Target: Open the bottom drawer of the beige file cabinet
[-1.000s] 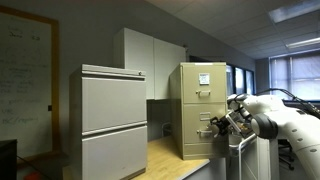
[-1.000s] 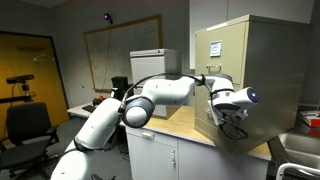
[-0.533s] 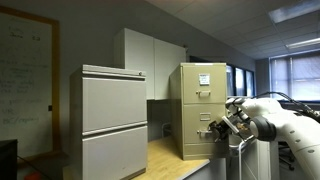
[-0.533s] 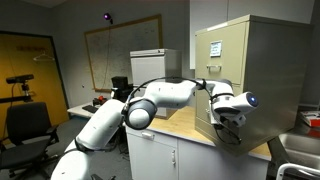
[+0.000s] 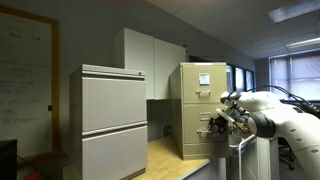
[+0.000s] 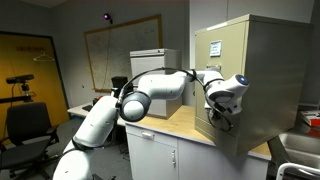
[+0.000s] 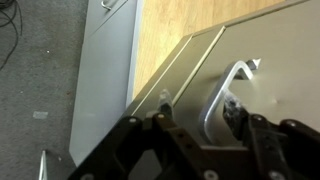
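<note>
**Gripper at the pull of the lowest drawer**

The beige file cabinet (image 5: 203, 105) stands on a wooden countertop (image 5: 172, 156), right of centre in an exterior view, with a white paper (image 5: 204, 79) on its upper front. The bottom drawer (image 5: 195, 140) is just above a plain base panel. The gripper (image 5: 220, 121) sits against the right part of that front, and the white robot arm (image 5: 280, 115) reaches in from the frame's right edge.

In the wrist view the drawer front (image 7: 280, 70) fills the upper right, its silver pull (image 7: 222, 95) running diagonally across the middle. The gripper (image 7: 203, 128) enters from the bottom edge with its jaws apart on either side of the pull's lower end. One dark finger (image 7: 237, 114) lies just beside the pull. The drawer is still shut.

A wider light-grey cabinet (image 5: 113, 120) stands left of centre, well apart from the beige one, with white wall cupboards (image 5: 150, 60) behind. In an exterior view the arm (image 6: 150, 95) crosses in front of the light-grey cabinet, and an office chair (image 6: 25, 125) stands at lower left.
</note>
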